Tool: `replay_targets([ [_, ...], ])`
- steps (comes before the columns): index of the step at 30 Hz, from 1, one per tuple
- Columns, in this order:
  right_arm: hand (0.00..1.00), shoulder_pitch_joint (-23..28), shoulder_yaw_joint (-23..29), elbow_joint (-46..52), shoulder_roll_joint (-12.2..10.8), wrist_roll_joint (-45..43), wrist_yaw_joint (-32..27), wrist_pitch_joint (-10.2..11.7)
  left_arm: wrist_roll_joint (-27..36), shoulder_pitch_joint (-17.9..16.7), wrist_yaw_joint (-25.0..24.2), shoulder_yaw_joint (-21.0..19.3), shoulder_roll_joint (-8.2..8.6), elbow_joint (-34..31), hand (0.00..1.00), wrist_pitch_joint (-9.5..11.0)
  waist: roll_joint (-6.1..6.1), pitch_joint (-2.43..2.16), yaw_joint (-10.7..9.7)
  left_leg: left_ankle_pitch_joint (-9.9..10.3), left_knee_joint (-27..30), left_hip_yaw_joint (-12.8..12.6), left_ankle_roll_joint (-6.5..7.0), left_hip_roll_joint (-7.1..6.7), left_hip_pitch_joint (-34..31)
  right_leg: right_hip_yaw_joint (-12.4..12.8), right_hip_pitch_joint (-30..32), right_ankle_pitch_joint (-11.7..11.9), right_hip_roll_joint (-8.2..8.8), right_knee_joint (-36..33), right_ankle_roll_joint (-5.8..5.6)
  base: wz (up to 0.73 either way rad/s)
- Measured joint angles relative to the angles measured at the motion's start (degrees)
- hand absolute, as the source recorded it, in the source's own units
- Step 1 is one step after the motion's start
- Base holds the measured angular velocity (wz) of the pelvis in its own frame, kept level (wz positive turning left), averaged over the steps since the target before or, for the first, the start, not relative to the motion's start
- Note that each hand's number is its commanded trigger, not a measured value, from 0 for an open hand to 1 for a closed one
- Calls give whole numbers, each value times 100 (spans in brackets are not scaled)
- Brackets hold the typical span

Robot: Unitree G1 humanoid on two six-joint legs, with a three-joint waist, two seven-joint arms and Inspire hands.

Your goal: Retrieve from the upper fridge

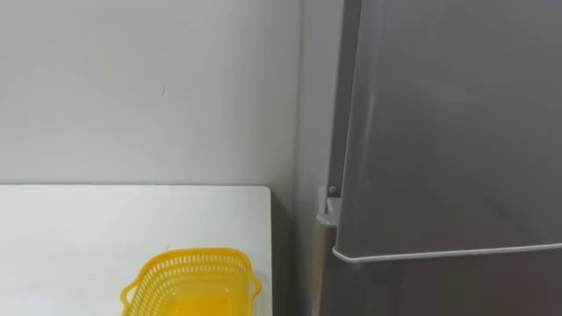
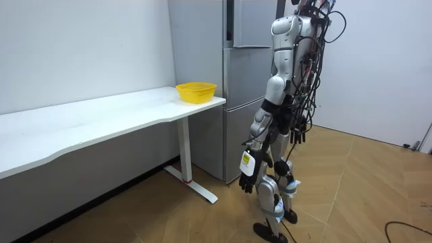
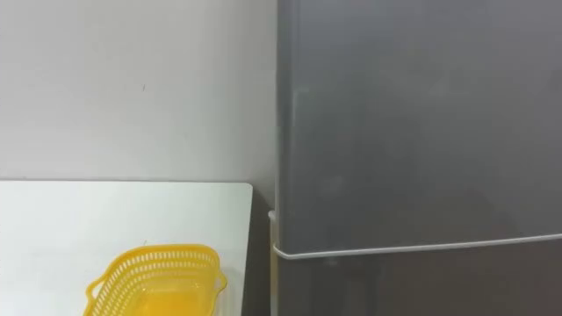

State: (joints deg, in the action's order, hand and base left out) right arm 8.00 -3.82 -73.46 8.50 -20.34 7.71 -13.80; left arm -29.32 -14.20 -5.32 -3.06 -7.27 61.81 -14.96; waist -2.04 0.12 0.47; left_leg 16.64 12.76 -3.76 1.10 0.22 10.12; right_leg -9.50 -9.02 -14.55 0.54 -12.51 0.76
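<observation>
Grey and slightly ajar, the upper fridge door (image 1: 448, 123) faces the humanoid robot, which stands upright close before the fridge (image 2: 239, 74). Its left hand (image 2: 248, 181) hangs low at its thigh, and whether that hand is open or closed cannot be told at this range. Whatever is to be fetched lies out of sight behind the door, well above the hand and ahead of it. A yellow basket (image 1: 191, 283) sits on the end of the white table (image 1: 88, 228), higher than the hand and off to its far side, just beside the fridge. The retrieval looks to be at its very start, with the door to come first. To do that well, the hand would need to rise from thigh level to the door's free edge, above the pale seam (image 1: 439, 254) dividing upper door from lower. It should take a firm hold there and swing the door wide enough to leave room for reaching in, with the robot's stance clear of the door's arc.
</observation>
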Motion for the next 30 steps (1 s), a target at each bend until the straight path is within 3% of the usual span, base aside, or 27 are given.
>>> replay_targets([
  [20,0,-8,12,38,1,0,-72,9,0,26,41,-4,-49,6,0,24,3,0,-5,0,1,-4,0,3,-42,-13,-4,16,-3,67,-1,0],
  [30,0,5,61,64,-5,57,-154,73,53,-11,505,-140,-11,3,0,137,46,9,-7,0,-8,91,0,-4,73,-76,-154,19,16,93,1,3],
])
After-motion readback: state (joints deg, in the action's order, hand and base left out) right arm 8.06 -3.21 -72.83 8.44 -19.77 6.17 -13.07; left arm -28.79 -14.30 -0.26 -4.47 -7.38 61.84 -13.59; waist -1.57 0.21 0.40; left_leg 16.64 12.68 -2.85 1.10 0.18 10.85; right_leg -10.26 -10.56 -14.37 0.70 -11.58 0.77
